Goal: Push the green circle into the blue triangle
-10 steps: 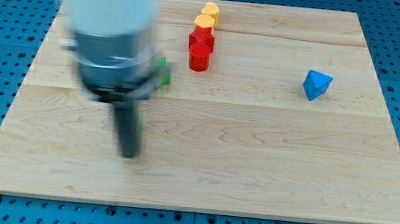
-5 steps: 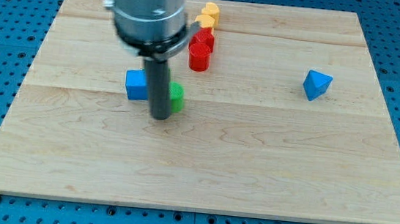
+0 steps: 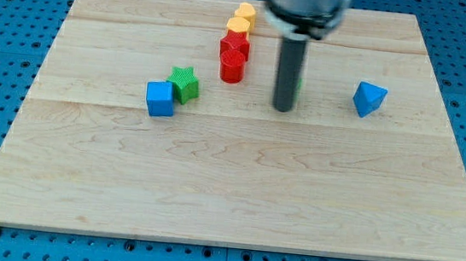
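Tool: plain dark rod, no jaws to open or close, holding nothing. My tip [image 3: 283, 110] sits on the desk [image 3: 226, 198] a little right of centre, in the upper half of the view.

Green circle [image 3: 298, 86]: only a thin green sliver shows at the rod's right edge, just above my tip. The rest is hidden behind the rod, and the shape cannot be confirmed from what shows. It appears to lie against the rod, on the side facing the blue triangle.

Blue triangle [image 3: 369, 99]: to the view's right of my tip, at about the same height in the view. It is clearly apart from the rod, with bare wood between.

To the view's left of my tip is a column of four blocks:
- lower red block [image 3: 232, 67], nearest the rod but not touching it
- upper red block [image 3: 234, 45], touching the lower one
- two yellow blocks [image 3: 243, 18] above those, running toward the view's top edge

Further left is a green star [image 3: 185, 83], with a blue cube [image 3: 160, 99] touching it at its lower left. Both are well apart from my tip
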### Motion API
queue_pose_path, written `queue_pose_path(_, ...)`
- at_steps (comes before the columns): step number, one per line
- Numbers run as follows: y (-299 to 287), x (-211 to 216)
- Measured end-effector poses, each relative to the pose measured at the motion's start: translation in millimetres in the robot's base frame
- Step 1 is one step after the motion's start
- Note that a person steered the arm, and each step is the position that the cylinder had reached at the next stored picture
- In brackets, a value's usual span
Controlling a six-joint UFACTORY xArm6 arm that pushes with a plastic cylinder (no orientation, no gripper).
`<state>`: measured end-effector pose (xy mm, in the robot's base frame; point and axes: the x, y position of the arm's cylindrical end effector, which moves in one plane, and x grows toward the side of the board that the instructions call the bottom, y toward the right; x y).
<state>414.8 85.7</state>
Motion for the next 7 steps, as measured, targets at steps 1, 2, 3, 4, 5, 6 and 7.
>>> queue_pose_path(1, -48, 21)
queue_pose_path(2, -79, -10)
queue_pose_path(3, -56, -38)
queue_pose_path(4, -16, -40)
queue_pose_path(5, 20, -40)
queue_pose_path(6, 42, -38)
queue_pose_path(7, -17, -6)
